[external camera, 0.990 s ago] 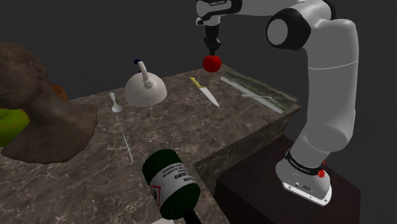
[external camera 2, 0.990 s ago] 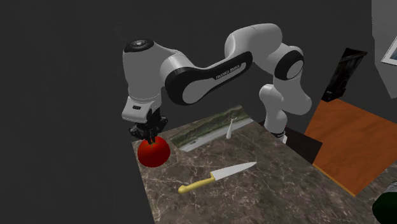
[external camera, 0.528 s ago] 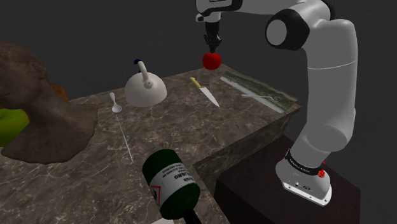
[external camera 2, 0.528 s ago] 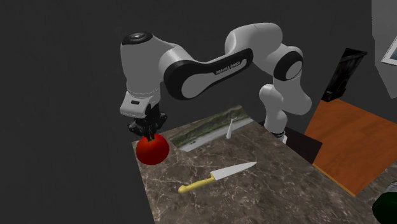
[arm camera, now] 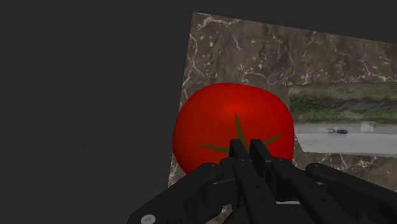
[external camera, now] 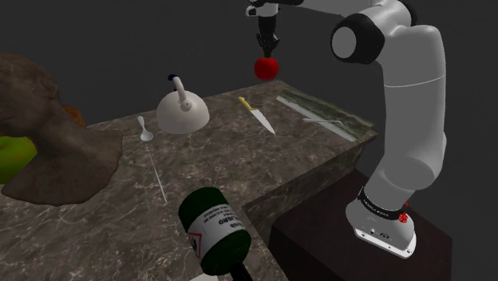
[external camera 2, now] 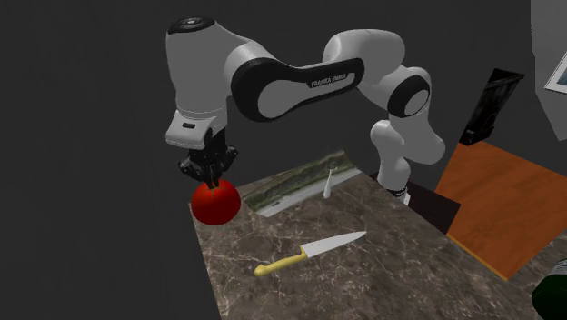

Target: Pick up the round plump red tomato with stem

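Above counter (external camera 2: 409, 264) corner | tomato (external camera 2: 215, 204), stem axis vertical | end effector (external camera 2: 211, 178) clasps top

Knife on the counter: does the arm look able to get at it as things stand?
Likely in reach, but not to grasp. The knife lies in the open on the counter with nothing over it, yet the fingers are shut on the tomato, so they are not free.
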`<action>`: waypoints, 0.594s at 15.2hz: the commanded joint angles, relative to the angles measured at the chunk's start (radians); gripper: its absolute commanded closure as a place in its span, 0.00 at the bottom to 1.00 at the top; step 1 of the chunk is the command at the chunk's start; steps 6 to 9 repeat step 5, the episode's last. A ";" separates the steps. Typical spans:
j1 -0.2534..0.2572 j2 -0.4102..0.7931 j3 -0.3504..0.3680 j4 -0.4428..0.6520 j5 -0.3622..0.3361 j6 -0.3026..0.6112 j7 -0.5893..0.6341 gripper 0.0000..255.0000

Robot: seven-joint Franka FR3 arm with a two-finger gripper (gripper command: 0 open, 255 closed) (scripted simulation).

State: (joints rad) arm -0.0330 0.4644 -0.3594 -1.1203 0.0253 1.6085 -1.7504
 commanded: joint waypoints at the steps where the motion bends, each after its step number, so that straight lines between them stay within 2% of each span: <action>1: -0.009 0.020 0.001 0.061 0.006 -0.041 -0.004 1.00; 3: -0.018 0.037 0.001 0.115 0.012 -0.078 -0.008 1.00; 9: -0.018 0.038 0.001 0.119 0.012 -0.081 -0.008 1.00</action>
